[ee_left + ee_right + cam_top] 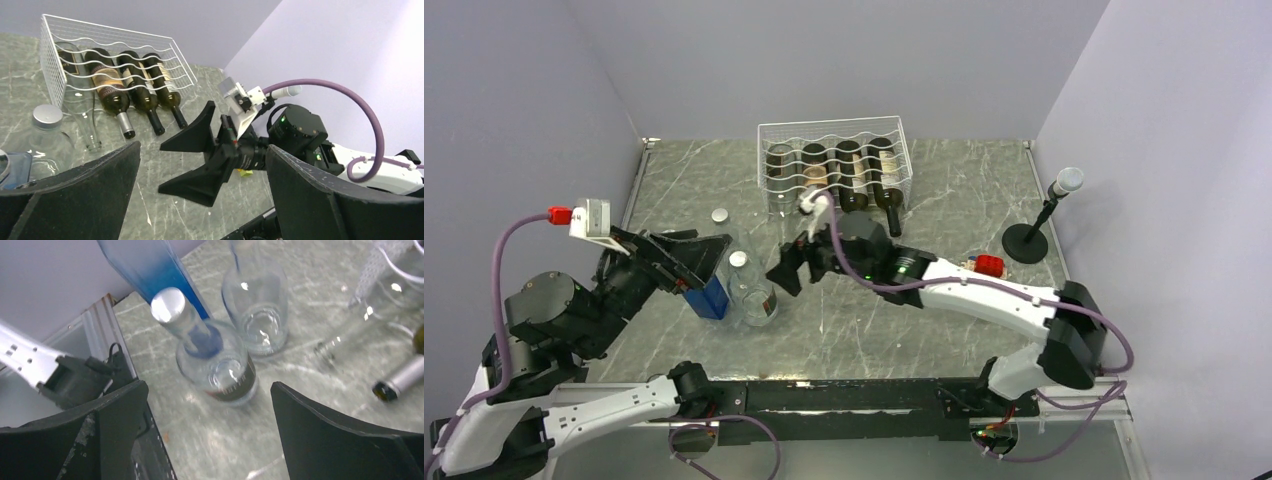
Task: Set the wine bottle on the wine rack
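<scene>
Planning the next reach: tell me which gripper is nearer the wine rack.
Right. The right gripper hangs just in front of the wine rack; the left gripper sits farther out, to its near-left.

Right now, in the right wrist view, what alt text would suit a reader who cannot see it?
The right gripper hangs open above the table, its black fingers framing an upright clear bottle with a silver cap. Beyond it are a second clear bottle and a tall blue container; a corner of the wine rack shows at top right.
</scene>
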Tool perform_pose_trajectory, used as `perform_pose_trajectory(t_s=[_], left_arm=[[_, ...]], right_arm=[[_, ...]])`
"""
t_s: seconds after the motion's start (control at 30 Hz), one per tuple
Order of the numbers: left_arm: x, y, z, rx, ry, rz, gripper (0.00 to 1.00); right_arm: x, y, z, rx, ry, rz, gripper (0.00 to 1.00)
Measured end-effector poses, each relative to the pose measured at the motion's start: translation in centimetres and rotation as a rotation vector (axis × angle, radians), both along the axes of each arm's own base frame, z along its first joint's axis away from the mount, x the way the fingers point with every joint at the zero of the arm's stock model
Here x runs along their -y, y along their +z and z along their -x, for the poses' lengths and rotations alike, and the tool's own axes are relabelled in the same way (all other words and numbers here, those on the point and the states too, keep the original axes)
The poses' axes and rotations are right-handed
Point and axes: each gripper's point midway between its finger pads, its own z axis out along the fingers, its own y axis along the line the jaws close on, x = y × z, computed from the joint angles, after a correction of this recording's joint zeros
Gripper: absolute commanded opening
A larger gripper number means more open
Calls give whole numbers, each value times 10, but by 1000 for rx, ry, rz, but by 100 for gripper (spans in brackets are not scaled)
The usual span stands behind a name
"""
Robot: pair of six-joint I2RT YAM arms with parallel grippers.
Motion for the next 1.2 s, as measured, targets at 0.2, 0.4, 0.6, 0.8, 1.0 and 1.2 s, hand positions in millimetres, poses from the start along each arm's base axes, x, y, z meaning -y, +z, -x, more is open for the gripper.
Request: perform_pose_trajectory(t_s=[0.2, 0.4, 0.6, 0.8, 1.0, 1.2], left_arm=[[-6, 3, 1, -3, 13, -5, 99], [-14, 8, 7, 14, 6, 25, 99], [-16, 10, 10, 22, -6, 26, 99], [-14, 7, 10, 24, -16, 4, 99], [-14, 6, 10, 24, -16, -5, 99], [-15, 5, 10, 23, -16, -5, 99]], right_arm=[[-63, 8, 1, 103, 19, 38, 94], [-101, -9, -4, 158, -25, 130, 83], [-101, -41, -14, 173, -74, 254, 62], [-100, -51, -16, 170, -86, 292, 49], [-105, -51, -14, 170, -82, 294, 26], [-104, -51, -16, 167, -89, 302, 0]])
